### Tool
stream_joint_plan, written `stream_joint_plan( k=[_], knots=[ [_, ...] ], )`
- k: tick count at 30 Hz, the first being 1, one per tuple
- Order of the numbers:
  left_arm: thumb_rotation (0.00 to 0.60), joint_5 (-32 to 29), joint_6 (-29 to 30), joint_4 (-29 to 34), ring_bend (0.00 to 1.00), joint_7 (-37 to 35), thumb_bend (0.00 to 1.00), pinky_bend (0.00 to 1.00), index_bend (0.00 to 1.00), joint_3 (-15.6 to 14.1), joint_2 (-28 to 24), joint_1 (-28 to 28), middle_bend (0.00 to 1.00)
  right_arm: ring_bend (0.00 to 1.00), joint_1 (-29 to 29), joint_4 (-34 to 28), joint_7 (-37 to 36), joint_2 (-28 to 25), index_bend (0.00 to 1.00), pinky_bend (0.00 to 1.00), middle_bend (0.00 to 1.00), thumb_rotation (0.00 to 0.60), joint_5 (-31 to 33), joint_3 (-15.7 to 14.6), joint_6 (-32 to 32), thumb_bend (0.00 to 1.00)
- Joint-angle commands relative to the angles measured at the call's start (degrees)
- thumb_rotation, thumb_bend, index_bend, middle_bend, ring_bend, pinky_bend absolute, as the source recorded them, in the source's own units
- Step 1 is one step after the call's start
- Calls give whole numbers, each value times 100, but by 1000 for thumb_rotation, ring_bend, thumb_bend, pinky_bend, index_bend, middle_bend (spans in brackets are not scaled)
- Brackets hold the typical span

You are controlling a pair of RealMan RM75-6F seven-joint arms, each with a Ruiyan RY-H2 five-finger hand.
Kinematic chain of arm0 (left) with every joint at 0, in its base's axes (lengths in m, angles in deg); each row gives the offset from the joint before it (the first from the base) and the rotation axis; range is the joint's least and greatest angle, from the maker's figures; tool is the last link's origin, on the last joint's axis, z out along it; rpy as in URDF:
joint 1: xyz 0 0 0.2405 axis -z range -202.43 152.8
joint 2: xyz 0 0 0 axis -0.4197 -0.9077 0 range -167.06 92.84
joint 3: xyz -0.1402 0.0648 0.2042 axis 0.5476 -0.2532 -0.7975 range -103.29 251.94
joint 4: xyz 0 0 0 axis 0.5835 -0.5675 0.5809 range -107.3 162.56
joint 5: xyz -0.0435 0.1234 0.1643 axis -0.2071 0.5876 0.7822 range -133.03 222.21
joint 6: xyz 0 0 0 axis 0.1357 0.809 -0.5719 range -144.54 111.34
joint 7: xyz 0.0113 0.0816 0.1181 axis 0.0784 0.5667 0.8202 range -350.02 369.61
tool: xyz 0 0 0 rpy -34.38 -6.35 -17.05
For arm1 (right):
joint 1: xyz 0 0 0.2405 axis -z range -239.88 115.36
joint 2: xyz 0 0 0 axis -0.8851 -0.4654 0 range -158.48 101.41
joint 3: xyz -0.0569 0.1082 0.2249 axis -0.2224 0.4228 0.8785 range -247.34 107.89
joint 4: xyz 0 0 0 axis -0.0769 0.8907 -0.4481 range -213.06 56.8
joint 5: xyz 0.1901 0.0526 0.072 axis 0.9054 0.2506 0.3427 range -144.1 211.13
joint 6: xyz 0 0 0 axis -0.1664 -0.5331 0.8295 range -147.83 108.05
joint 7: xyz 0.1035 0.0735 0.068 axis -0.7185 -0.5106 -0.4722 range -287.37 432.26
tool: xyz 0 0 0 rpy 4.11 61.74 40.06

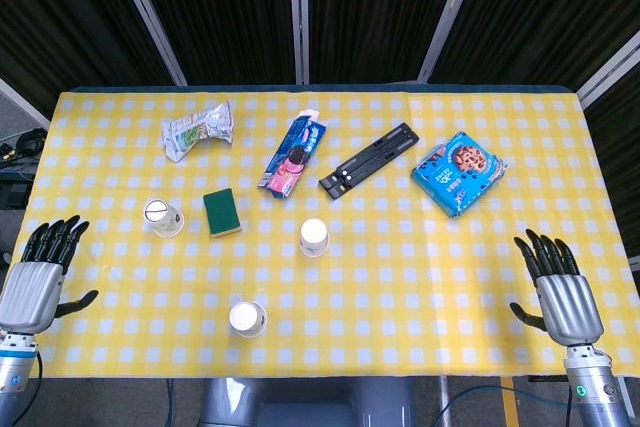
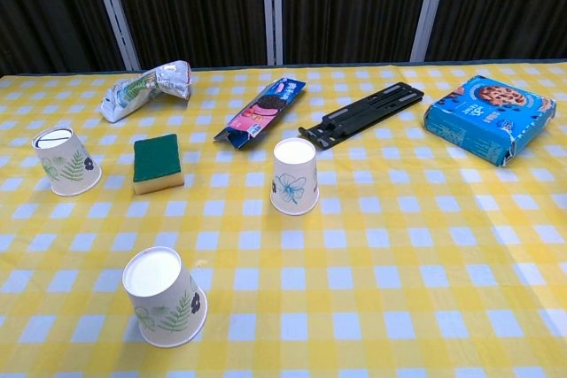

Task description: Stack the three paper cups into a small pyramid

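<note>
Three white paper cups stand upside down and apart on the yellow checked table (image 1: pixel 420 277). One cup (image 1: pixel 164 217) (image 2: pixel 66 162) is at the left, one (image 1: pixel 314 238) (image 2: pixel 295 176) near the middle, one (image 1: pixel 248 319) (image 2: pixel 165 297) close to the front edge. My left hand (image 1: pixel 38 269) hovers at the table's left front corner, fingers spread, holding nothing. My right hand (image 1: pixel 558 287) is at the right front corner, fingers also spread and empty. Neither hand shows in the chest view.
A green sponge (image 1: pixel 222 212) lies between the left and middle cups. Further back are a crumpled snack bag (image 1: pixel 198 130), a pink and blue cookie pack (image 1: pixel 293 154), a black folding stand (image 1: pixel 368 160) and a blue cookie box (image 1: pixel 458 173).
</note>
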Motion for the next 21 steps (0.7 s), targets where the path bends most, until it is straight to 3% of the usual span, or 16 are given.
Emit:
stream_joint_plan(
  k=[1, 14, 21],
  knots=[
    [600, -1, -14, 7, 0, 4, 132, 0, 0, -4, -5, 4, 0, 0, 5, -7, -8, -5, 0, 0, 0, 600, -2, 2, -11, 66],
    [600, 17, 3, -11, 0, -49, 131, 0, 0, 56, 11, 44, 0, 0, 6, 16, -84, -15, 0, 0, 0, 600, -56, 0, -38, 65],
    [600, -307, -435, -89, 0, -31, 132, 0, 0, 304, 8, 335, 0, 0, 2, 41, -131, -25, 0, 0, 0, 600, -21, 12, -15, 65]
  ],
)
